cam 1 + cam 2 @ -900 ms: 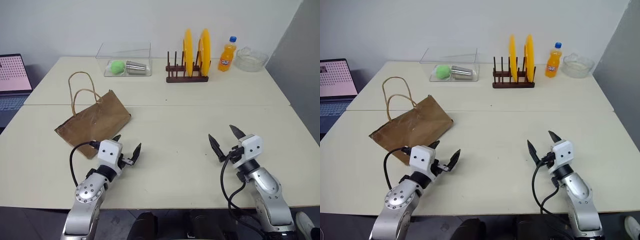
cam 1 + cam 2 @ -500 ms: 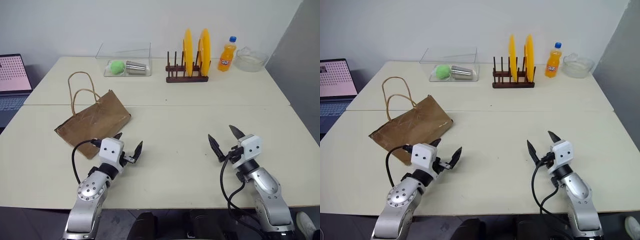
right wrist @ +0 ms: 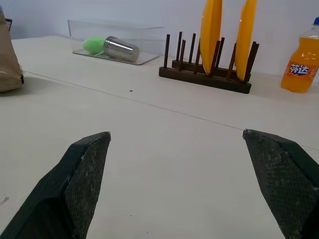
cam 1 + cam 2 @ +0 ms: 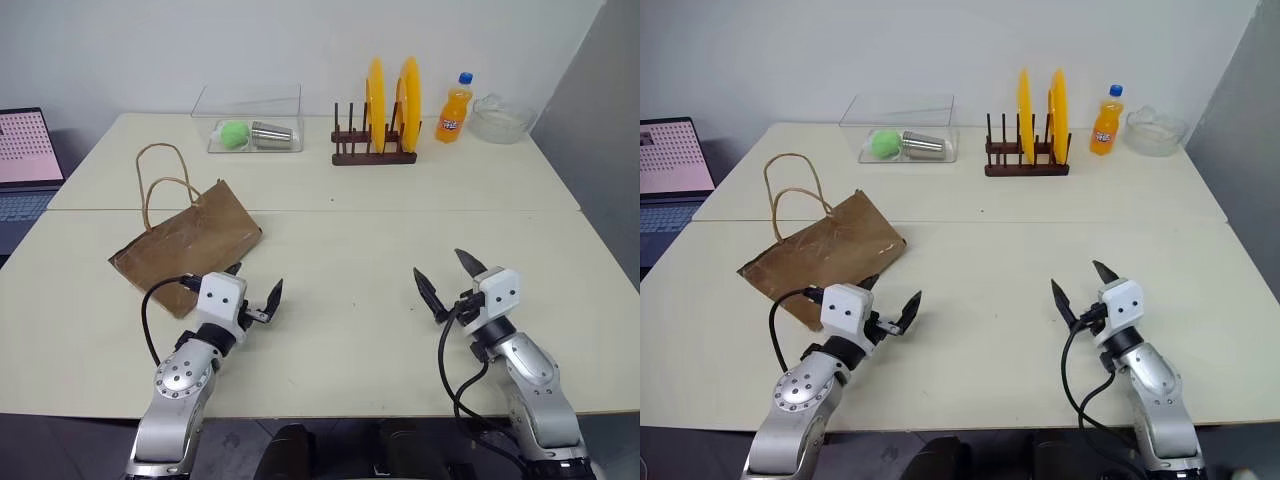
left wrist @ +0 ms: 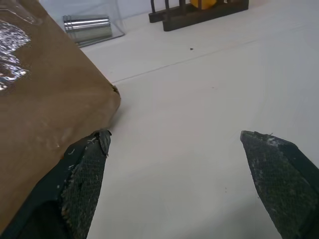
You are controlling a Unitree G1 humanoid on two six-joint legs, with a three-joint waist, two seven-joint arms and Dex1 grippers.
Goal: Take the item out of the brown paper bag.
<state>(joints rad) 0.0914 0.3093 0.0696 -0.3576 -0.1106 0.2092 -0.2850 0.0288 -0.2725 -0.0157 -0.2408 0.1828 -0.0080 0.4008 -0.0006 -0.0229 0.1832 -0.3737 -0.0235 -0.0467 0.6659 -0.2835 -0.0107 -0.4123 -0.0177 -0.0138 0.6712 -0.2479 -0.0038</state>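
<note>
Bag (image 4: 188,245) lies flat at table's 9 o'clock, handles (image 4: 165,185) toward 12; item presumably inside, can't see it. Paper thin, crinkly, light; probably slides if pushed. Pinch near mouth/handles. Left gripper (image 4: 254,294) just beside bag, right gripper (image 4: 446,275) well apart; both spread wide, empty.

Crinkled brown paper bag (image 4: 188,243), lying flat, cord handles (image 4: 162,185) looped behind
</note>
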